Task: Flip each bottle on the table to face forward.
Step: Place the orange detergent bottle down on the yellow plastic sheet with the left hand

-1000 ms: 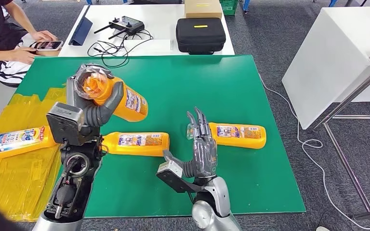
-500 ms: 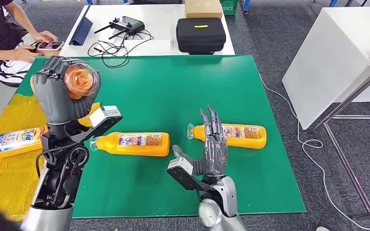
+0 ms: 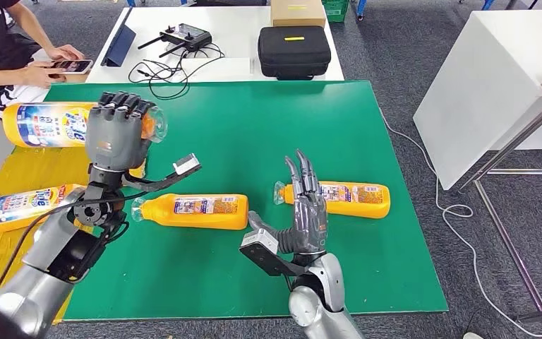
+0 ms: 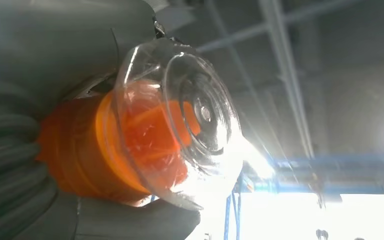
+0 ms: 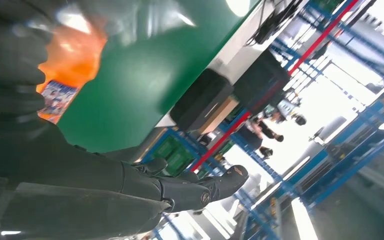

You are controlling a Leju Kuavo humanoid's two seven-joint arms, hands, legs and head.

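- We've got the left hand [image 3: 116,131] up off the green table [image 3: 254,127], fingers wrapped round the neck end of a held bottle [image 3: 49,123], which lies level in the air with its blue-and-white label facing us.
- In the left wrist view the clear cap [image 4: 180,125] and orange neck sit snug in the grey palm — a firm hold, by the look of it.
- Our guess on handling: a stiff, smooth plastic body, likely slippery, and if full, heavy towards the base, so a neck grip lets it sag. Mid-body looks the safer place to take hold.
- Two bottles lie flat on the table: the middle bottle [image 3: 194,211] and the right bottle [image 3: 339,198], both showing small back labels, so still to flip.
- A fourth bottle [image 3: 21,206] lies on the yellow sheet [image 3: 35,268], front label up.
- The right hand [image 3: 307,212] stands fingers straight and apart, holding nothing, fingertips just beside the right bottle's cap end; whether they touch, we can't tell.
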